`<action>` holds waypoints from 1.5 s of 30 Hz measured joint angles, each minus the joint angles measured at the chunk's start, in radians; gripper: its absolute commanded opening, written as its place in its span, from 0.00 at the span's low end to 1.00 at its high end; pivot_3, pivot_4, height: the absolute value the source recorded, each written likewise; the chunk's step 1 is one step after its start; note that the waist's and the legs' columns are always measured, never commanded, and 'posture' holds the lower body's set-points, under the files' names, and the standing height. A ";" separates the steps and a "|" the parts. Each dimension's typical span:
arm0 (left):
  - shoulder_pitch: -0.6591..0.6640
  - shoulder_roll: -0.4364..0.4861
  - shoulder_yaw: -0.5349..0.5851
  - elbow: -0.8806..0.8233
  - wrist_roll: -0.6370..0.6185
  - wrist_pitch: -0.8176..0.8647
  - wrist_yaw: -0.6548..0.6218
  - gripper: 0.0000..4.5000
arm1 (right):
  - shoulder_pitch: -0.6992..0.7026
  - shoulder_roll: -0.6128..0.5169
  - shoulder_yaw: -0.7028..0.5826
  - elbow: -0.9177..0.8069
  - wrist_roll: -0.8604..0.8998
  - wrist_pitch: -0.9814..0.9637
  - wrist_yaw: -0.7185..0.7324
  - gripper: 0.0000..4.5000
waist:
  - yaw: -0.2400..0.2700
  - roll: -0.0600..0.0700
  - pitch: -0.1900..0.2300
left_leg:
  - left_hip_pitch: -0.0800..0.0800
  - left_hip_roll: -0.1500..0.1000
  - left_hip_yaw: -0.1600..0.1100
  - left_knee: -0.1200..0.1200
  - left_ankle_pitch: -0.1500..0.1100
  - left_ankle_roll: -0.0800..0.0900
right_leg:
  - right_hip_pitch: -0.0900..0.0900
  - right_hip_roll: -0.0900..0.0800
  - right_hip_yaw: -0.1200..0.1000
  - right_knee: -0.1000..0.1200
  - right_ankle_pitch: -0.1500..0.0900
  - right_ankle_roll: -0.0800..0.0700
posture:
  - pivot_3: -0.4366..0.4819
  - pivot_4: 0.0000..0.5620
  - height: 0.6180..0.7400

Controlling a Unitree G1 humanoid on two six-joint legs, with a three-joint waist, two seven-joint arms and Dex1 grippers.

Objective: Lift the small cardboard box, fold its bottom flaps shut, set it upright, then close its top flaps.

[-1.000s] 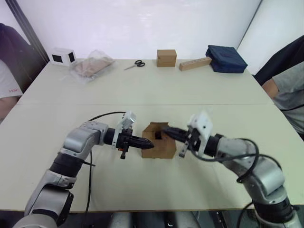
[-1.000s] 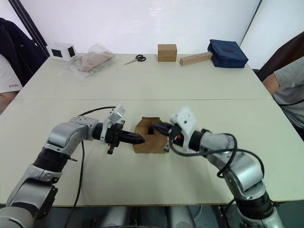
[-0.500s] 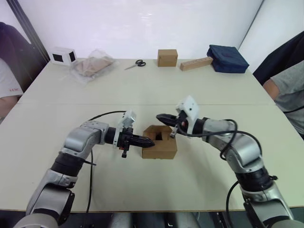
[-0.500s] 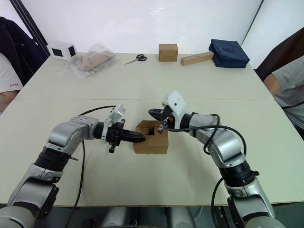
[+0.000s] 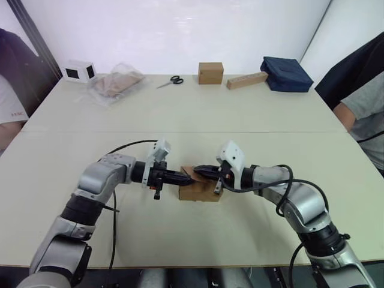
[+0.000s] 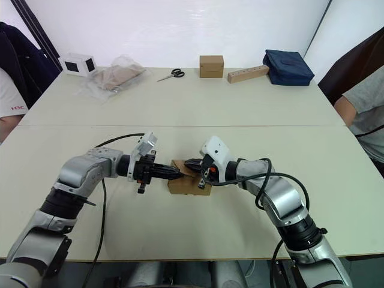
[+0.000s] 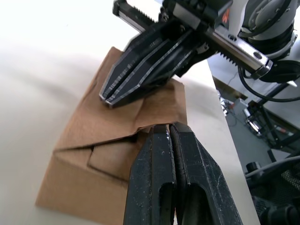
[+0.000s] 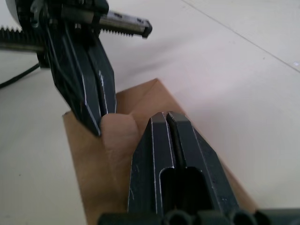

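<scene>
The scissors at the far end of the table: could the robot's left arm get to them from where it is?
Probably not. The scissors lie near the table's far edge, well beyond the left gripper, which is shut and pressing on the small cardboard box. Nothing blocks the way.

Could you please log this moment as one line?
small cardboard box: on table, flaps partly down | left end effector: shut, pressing flap | right end effector: shut, pressing flap

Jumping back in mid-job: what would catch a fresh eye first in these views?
Both end effectors meet over the small cardboard box at the table's near middle: the left end effector and the right end effector, each shut, press on its top flaps from opposite sides. Along the far edge sit a tidy brown box, scissors and a dark blue bag.
</scene>
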 measured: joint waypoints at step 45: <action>-0.202 -0.220 -0.042 0.331 0.109 -0.117 -0.037 0.01 | 0.091 -0.036 -0.092 -0.333 0.156 0.309 -0.116 0.00 | 0.002 0.000 0.000 | -0.001 -0.001 -0.001 0.000 0.000 0.000 | 0.000 0.000 0.000 -0.001 0.000 0.000 | 0.48 0.27 1.00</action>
